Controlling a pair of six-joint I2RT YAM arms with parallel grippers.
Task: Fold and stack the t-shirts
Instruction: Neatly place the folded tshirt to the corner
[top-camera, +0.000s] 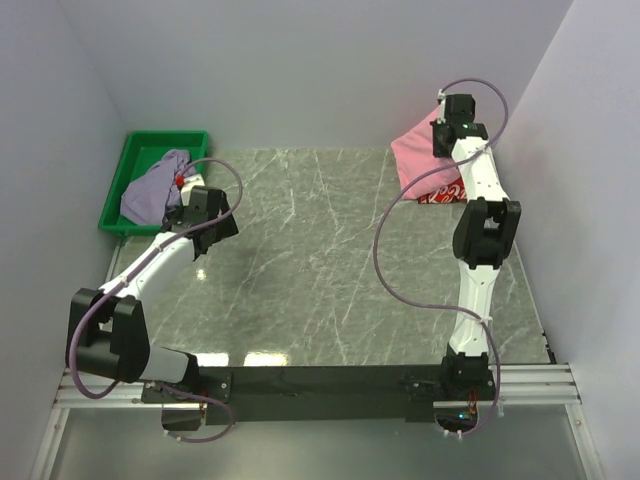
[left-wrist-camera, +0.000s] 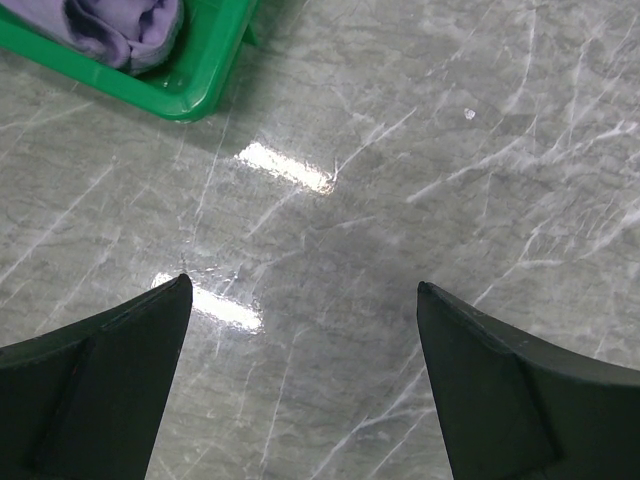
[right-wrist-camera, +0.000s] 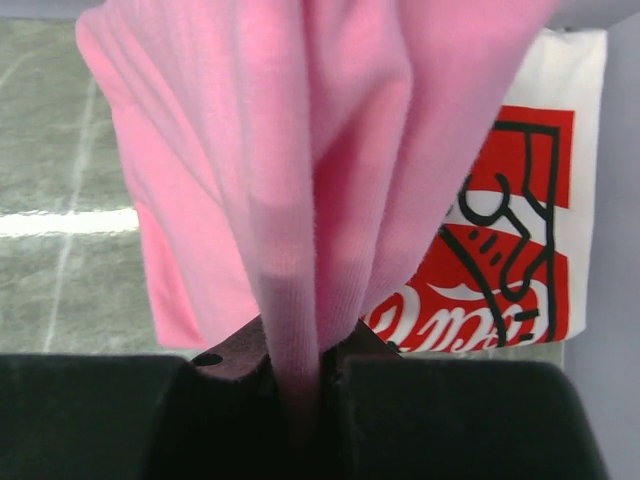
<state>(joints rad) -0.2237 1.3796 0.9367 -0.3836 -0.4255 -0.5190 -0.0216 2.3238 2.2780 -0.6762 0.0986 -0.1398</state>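
Observation:
My right gripper (top-camera: 447, 135) is shut on the pink t-shirt (top-camera: 415, 155) and holds it lifted at the far right of the table; in the right wrist view the pink cloth (right-wrist-camera: 300, 180) is pinched between my jaws and hangs in folds. Under it lies the white t-shirt with the red Coca-Cola print (right-wrist-camera: 510, 250), partly visible in the top view (top-camera: 445, 193). The lavender-grey t-shirt (top-camera: 155, 188) lies crumpled in the green bin (top-camera: 125, 170), also in the left wrist view (left-wrist-camera: 120, 25). My left gripper (top-camera: 212, 212) is open and empty over bare tabletop (left-wrist-camera: 300, 290).
The green bin (left-wrist-camera: 190, 85) stands at the far left corner of the grey marble table. White walls close in the left, back and right sides. The right arm's purple cable (top-camera: 385, 250) loops over the table's right half.

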